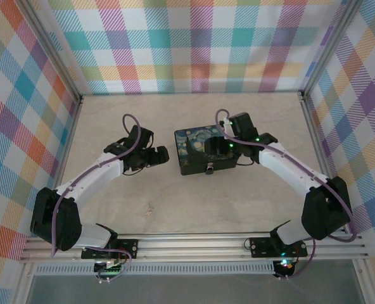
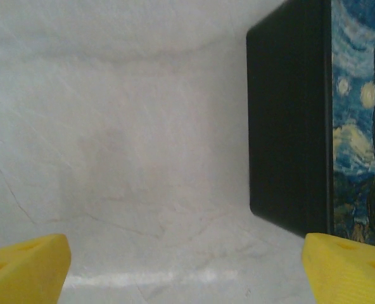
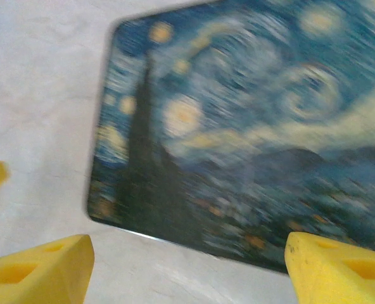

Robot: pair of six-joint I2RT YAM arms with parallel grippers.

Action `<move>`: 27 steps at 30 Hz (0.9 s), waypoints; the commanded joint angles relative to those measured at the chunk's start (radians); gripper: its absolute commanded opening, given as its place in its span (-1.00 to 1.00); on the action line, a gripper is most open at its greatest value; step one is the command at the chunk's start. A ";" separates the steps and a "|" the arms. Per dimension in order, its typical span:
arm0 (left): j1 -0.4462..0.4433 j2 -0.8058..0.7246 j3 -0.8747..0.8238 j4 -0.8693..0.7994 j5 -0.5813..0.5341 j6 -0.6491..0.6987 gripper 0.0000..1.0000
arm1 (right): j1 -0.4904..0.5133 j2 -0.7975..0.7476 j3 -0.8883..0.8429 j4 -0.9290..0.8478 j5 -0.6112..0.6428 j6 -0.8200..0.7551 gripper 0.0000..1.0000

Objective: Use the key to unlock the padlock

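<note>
Left claw (image 2: 187,261) of my two stands spread wide just beside the one black box (image 1: 197,151) with the starry-night lid, one small padlock (image 1: 209,169) sits at its near edge, and my right claw (image 3: 187,263) hovers wide open over the lid.

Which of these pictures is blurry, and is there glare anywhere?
Right wrist view: the painted box lid is smeared and soft, likely motion blur. Left wrist view: sharper, with a faint bright glare streak on the table near the bottom edge. Top view: evenly lit, no harsh shadows.
</note>
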 commanded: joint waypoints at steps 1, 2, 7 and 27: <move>-0.034 -0.035 -0.040 -0.079 0.075 -0.047 0.80 | -0.011 -0.039 -0.067 -0.083 0.016 -0.024 0.58; -0.049 -0.045 -0.058 -0.098 0.065 -0.060 0.77 | -0.014 -0.053 -0.080 -0.088 0.015 -0.025 0.56; -0.091 -0.092 -0.153 -0.204 -0.003 -0.160 0.59 | -0.015 -0.094 -0.114 -0.097 -0.011 -0.017 0.44; -0.267 0.012 -0.252 -0.195 -0.092 -0.318 -0.07 | -0.015 -0.061 -0.101 -0.067 -0.074 -0.025 0.35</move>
